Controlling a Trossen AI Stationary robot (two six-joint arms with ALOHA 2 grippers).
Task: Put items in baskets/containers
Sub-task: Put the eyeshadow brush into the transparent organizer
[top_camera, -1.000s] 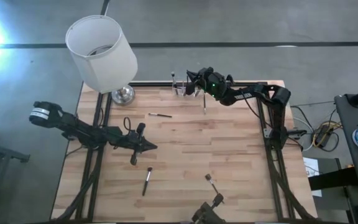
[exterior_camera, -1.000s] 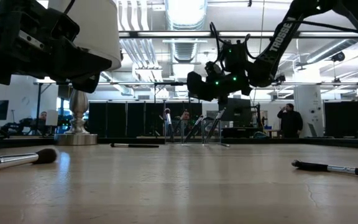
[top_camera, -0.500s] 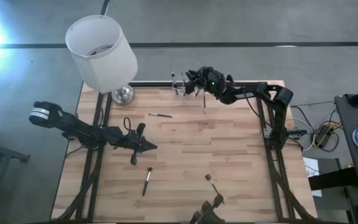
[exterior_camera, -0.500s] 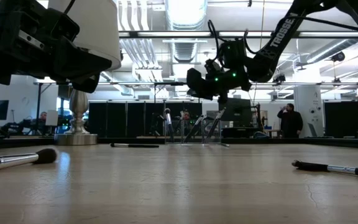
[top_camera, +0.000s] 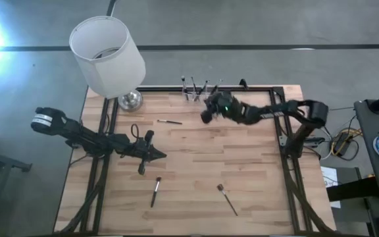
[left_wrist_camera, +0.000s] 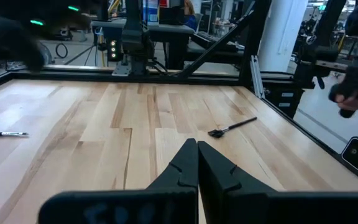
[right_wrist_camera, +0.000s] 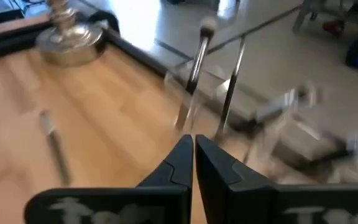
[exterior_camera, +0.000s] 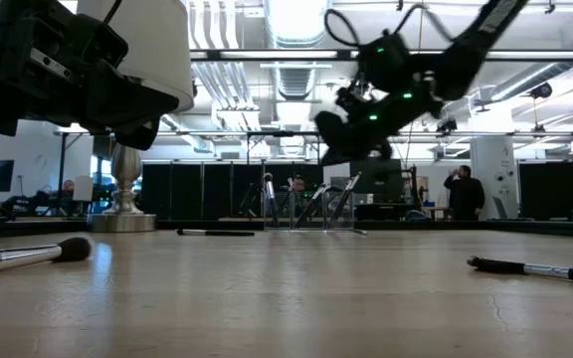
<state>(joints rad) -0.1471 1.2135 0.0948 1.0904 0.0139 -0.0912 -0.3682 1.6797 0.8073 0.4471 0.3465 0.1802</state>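
Note:
The clear holder [top_camera: 196, 95] stands at the table's far edge with several thin brushes leaning in it; it also shows in the low view [exterior_camera: 311, 221] and, blurred, in the right wrist view [right_wrist_camera: 197, 115]. Three more brushes lie flat on the wood: one near the holder [top_camera: 170, 122], one at the near left [top_camera: 155, 191], one at the near right [top_camera: 227, 199]. My right gripper [top_camera: 204, 117] hangs shut above the table just on the near side of the holder, its fingers [right_wrist_camera: 182, 155] empty. My left gripper [top_camera: 158, 156] waits shut and empty over the left middle.
A lamp with a white shade [top_camera: 107, 52] and a silver base [top_camera: 130, 100] stands at the far left corner. Black frame rails [top_camera: 288, 145] run along the table's sides. Bare wood [top_camera: 216, 158] lies between the two grippers.
My right gripper has drawn back from over the holder toward the table's near edge and now tips more steeply downward. The brushes in the holder, hidden under the arm before, now show. My left arm has kept still.

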